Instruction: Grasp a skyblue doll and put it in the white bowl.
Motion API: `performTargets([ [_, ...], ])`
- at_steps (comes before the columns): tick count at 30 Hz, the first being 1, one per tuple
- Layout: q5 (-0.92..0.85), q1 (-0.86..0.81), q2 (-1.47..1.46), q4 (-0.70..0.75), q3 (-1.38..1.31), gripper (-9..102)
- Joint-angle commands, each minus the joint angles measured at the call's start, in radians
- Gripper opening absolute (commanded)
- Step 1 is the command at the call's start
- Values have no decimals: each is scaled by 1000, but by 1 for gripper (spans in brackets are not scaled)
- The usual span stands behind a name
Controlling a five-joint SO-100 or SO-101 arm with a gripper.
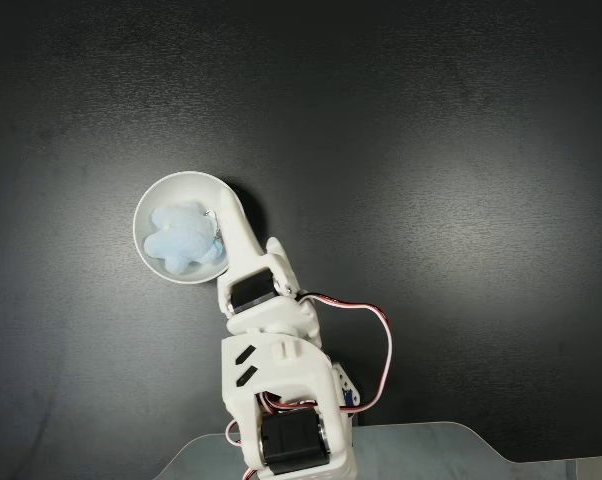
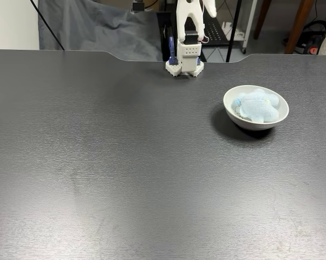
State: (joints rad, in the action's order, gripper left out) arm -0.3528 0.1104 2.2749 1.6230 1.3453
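Observation:
The skyblue doll (image 1: 181, 238) lies inside the white bowl (image 1: 140, 226), filling most of it. In the other fixed view the same doll (image 2: 258, 106) rests in the bowl (image 2: 248, 125) at the table's right, and nothing touches it there. My white gripper (image 1: 224, 205) reaches from the arm to the bowl's right rim as one fixed view shows it from above. It holds nothing. Whether its jaws are open or shut does not show from this angle.
The arm's base (image 2: 184, 57) stands at the far edge of the black table (image 2: 125, 162), in a notch of that edge. Red and white cables (image 1: 384, 335) loop beside the arm. A grey cloth (image 2: 98, 27) hangs behind the table.

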Motion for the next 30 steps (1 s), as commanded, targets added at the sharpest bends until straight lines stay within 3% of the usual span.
performTargets([
  [1,-5,-78,40,-6,-8,-2],
  [10,-6,-244,233,-8,94,6],
  [14,12,-236,368,-28,305,2],
  [16,32,-236,445,-87,428,-2],
  [22,255,-236,715,-295,830,-1],
  [30,354,-238,945,-318,1220,-1],
])
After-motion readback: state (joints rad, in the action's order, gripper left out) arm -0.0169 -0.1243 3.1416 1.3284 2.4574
